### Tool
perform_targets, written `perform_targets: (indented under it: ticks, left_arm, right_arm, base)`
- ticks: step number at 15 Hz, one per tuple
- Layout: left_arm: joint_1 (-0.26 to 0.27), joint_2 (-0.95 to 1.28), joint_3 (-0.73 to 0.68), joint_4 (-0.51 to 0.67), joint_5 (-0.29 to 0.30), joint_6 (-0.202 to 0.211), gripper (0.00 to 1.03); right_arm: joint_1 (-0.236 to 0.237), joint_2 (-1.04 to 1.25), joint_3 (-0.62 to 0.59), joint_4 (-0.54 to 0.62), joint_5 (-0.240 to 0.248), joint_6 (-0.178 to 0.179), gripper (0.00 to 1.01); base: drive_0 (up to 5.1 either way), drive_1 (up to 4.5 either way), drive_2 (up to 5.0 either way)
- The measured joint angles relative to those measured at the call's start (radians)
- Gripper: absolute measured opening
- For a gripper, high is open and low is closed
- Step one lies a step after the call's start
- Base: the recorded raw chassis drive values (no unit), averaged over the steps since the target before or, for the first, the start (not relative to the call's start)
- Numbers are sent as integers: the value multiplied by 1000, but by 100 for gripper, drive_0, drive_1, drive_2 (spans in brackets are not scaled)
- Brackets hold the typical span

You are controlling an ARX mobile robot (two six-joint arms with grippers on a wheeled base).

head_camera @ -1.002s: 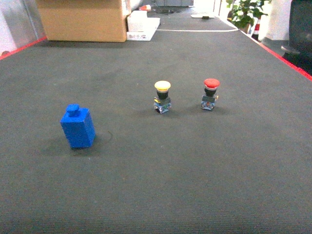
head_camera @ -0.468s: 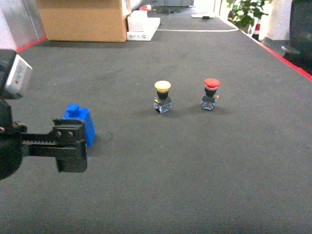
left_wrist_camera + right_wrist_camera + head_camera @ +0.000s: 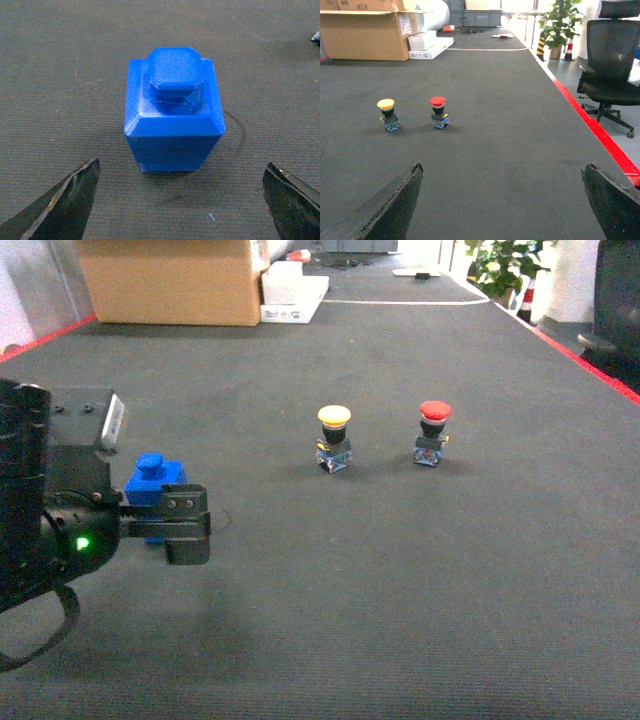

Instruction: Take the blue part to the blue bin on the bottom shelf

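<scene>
I see a big dark grey mat (image 3: 400,580) with a fine ribbed weave; it has lots of bare room in the lower right of the head view; a red line (image 3: 585,360) runs along its edge at the upper right, and a brown cardboard box (image 3: 170,280) sits at the upper left, well apart from the work.

The blue part (image 3: 172,110) stands upright at the middle left of the head view; its long side runs up and down, and its small flat-topped knob points up; it is blocky, with slanted shoulders and fine layered lines like printed plastic; in the left wrist view it sits in the middle of the frame.

My left gripper (image 3: 172,525) is spread wide apart; its black fingers (image 3: 65,200) sit at the two lower corners of the wrist view, not touching the part.

My right gripper (image 3: 502,210) is spread wide too, holding nothing, over bare mat.

A yellow button (image 3: 334,438) and a red button (image 3: 432,432) stand near the middle, round caps up; an office chair (image 3: 612,60) stands past the red line.
</scene>
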Motion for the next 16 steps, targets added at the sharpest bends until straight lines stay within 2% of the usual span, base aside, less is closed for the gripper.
perform_targets:
  ticks: [2,5,9,10,13,16]
  left_arm:
    - [10,79,72,-3,6,2,98]
    - [27,174,180,6,7,35,98]
    - [31,249,238,71,-11,55,54]
    - [31,249,243,73,-11,55,46]
    - [33,250,236,104,-21,72,44]
    - [32,42,9,169,-29,72,44]
  right_arm:
    - [0,0,0,0,0,0,98]
    - [0,0,0,0,0,0,98]
    - [0,0,0,0,0,0,98]
    - [0,0,0,0,0,0,98]
    - [0,0,0,0,0,0,98]
    - [0,0,0,0,0,0,98]
  base:
    - [0,0,0]
    - [0,0,0]
    - [0,0,0]
    - [0,0,0]
    - [0,0,0]
    - [0,0,0]
